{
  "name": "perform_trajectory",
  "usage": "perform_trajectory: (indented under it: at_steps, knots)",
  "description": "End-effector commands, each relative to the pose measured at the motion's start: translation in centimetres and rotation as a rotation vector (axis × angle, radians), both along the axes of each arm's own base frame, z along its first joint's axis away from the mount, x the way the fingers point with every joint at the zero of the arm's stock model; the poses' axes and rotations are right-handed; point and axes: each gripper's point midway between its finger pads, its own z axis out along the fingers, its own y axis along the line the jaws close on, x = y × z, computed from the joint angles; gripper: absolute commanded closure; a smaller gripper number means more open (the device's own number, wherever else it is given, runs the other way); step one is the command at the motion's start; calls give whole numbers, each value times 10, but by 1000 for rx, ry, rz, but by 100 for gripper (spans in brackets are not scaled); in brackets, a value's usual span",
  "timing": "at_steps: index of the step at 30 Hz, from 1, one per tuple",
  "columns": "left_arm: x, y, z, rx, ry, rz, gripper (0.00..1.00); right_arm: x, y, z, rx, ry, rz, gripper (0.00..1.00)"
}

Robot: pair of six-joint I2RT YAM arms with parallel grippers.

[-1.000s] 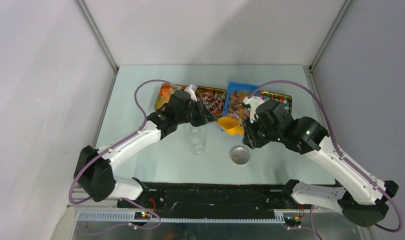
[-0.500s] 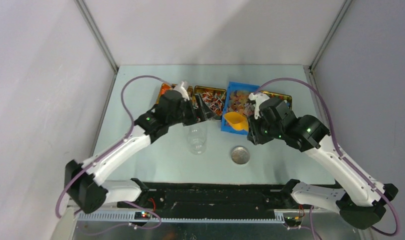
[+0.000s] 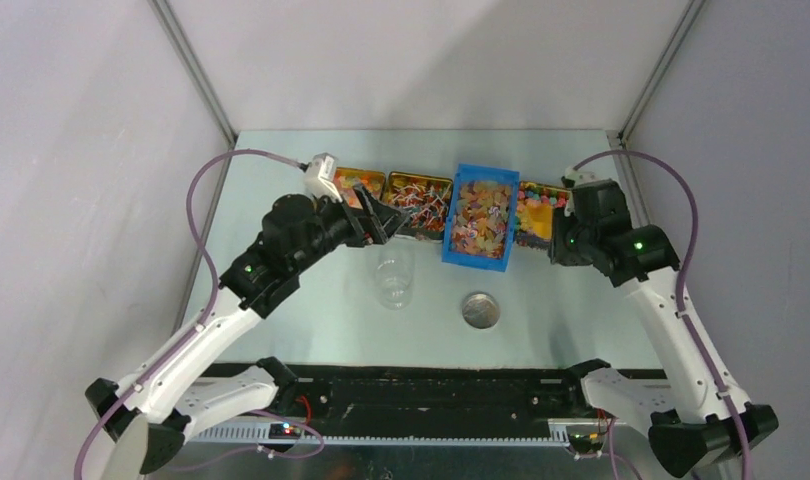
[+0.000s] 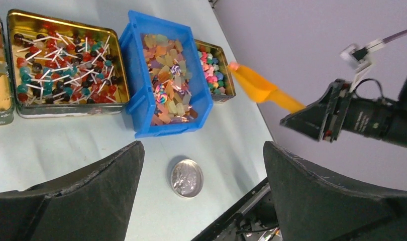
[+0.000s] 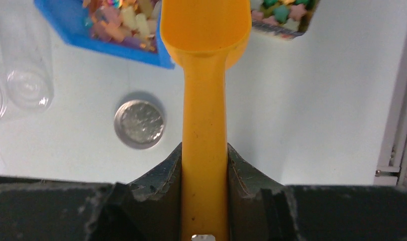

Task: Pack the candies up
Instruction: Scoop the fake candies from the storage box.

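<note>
The candies lie in a row of containers at the back: a gummy tin (image 3: 356, 182), a lollipop tin (image 3: 418, 195) (image 4: 66, 60), a blue bin (image 3: 481, 220) (image 4: 169, 75) and a tin of small coloured pieces (image 3: 541, 210) (image 4: 214, 73). My left gripper (image 3: 376, 218) (image 4: 202, 150) stands open and empty, above the table beside the lollipop tin. The right gripper (image 3: 563, 240) (image 5: 204, 155) is shut on the handle of the orange scoop (image 5: 205, 30) (image 4: 259, 88). The scoop's bowl has a pinkish candy at its tip and hangs near the rightmost tin (image 5: 282, 12).
A clear jar (image 3: 394, 278) (image 5: 28, 75) stands upright in front of the lollipop tin. A round silver lid (image 3: 481, 310) (image 4: 186, 178) (image 5: 139, 124) lies on the table in front of the blue bin. Side walls close in the table on both sides.
My left gripper has opened wide and drawn back to the left. The right arm has swung right with the scoop, from the blue bin's front to the rightmost tin.
</note>
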Motion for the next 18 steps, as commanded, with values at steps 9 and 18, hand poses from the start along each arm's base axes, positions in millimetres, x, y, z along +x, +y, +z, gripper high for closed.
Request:
perform_trajectory:
  at_steps: [9,18]
  knots:
    - [0,0,-11,33,-24,-12,5,60,-47,-9,79,-46,-128,100]
    - [-2,-1,-18,31,-12,-22,5,82,-66,-53,90,103,-178,100]
